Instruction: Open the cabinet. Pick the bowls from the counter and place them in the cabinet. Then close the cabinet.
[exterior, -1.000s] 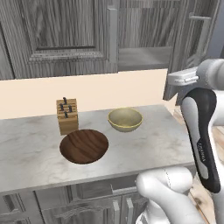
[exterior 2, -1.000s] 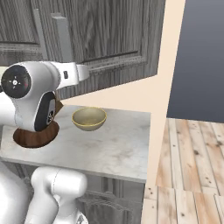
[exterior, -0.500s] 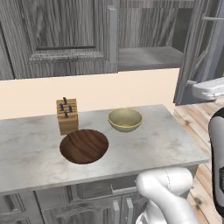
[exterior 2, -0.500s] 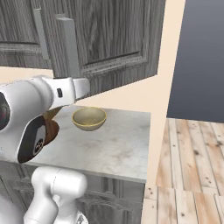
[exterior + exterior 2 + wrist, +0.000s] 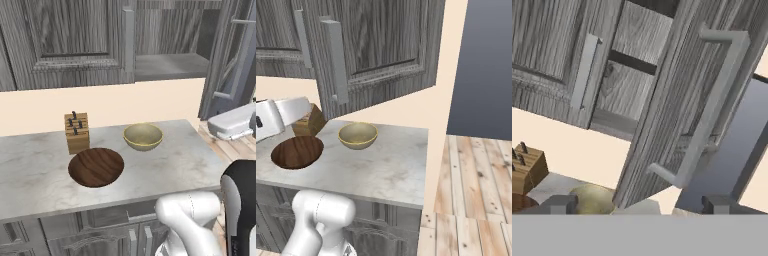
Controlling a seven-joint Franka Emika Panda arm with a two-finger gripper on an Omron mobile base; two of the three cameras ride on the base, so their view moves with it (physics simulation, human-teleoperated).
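Observation:
The cabinet (image 5: 75, 45) has its left door shut and its right door (image 5: 381, 45) swung wide open, baring a shelf (image 5: 170, 65). On the counter (image 5: 175, 165) sit the wide dark brown bowl (image 5: 96, 166) and, to its right, the smaller beige bowl (image 5: 143, 136). In the hand view my gripper (image 5: 639, 206) is open with nothing between its fingertips (image 5: 559, 204). The open door's bar handle (image 5: 712, 100) stands just beyond it, untouched. The beige bowl (image 5: 592, 197) lies low between the tips, and the same bowl (image 5: 358, 135) is beside the brown one (image 5: 297, 151).
A wooden knife block (image 5: 76, 132) stands behind the brown bowl against the beige wall. The open door juts out past the counter's right end. Wooden floor (image 5: 471, 190) lies to the right. Low grey cabinets (image 5: 100, 235) run under the counter.
The jaws have spread from half closed to wide and let go of the door handle. The arm has swung back to the right, away from the door. The bowls have not moved.

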